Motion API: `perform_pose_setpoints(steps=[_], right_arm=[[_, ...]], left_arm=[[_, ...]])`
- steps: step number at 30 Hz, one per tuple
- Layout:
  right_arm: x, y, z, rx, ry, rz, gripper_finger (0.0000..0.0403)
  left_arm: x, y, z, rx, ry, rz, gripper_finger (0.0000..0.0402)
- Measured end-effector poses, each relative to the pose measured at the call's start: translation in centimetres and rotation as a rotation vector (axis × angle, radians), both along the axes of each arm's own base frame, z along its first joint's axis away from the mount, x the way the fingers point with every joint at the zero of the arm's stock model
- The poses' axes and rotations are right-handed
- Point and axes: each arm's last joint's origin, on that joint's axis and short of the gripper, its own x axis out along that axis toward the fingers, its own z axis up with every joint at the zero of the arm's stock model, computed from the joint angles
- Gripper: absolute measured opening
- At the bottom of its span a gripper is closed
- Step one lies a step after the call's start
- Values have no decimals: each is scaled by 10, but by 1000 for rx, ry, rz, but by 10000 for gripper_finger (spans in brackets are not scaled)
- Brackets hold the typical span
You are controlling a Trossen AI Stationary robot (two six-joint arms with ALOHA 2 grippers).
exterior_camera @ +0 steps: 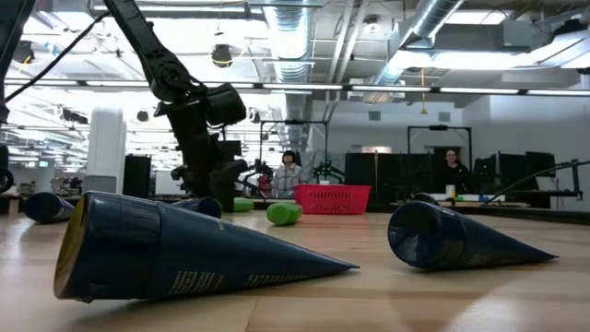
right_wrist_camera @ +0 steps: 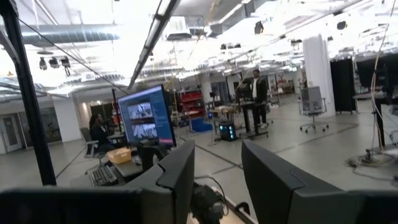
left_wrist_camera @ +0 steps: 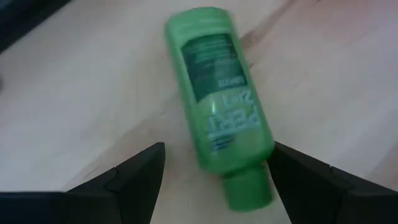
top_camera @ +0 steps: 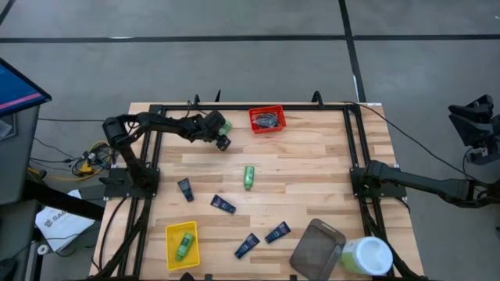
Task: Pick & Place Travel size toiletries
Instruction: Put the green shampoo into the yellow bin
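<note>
My left gripper (top_camera: pixel 221 134) hangs open near the table's far edge, over a green bottle (left_wrist_camera: pixel 217 106) that lies flat on the wood. In the left wrist view its fingers stand on either side of the bottle's cap end and are not seen touching it. A second green bottle (top_camera: pixel 249 177) lies at mid-table, and a third (top_camera: pixel 184 246) lies in the yellow bin (top_camera: pixel 171 234). Several dark blue tubes (top_camera: pixel 223 204) lie across the near half. Dark things (top_camera: pixel 267 119) lie in the red bin (top_camera: pixel 278 112). My right gripper (right_wrist_camera: pixel 217 168) is only partly open, off the table's right edge.
A grey container (top_camera: pixel 316 248) and the big pale green and white tub (top_camera: pixel 366 256) stand at the near right corner. A black frame rail (top_camera: pixel 234 107) runs along the far edge, close behind my left gripper. In the low view, people sit in the room beyond the table.
</note>
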Motion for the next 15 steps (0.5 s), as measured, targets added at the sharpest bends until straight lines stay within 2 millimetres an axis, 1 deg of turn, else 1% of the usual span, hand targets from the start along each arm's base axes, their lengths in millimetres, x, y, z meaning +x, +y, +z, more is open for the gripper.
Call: perform_pose_setpoints(steps=[4,7,10,15], right_arm=[[0,0,2,-8,-15,0,127],[0,0,2,-7,-15,0,127],[0,0,2,-7,-15,0,127],[0,0,1,-7,-13,0,127]], left_arm=[[0,0,0,0,-1,-2,278],[0,0,0,1,-4,1,271],[0,0,0,-4,-12,15,250],[0,0,0,-4,-11,15,200]])
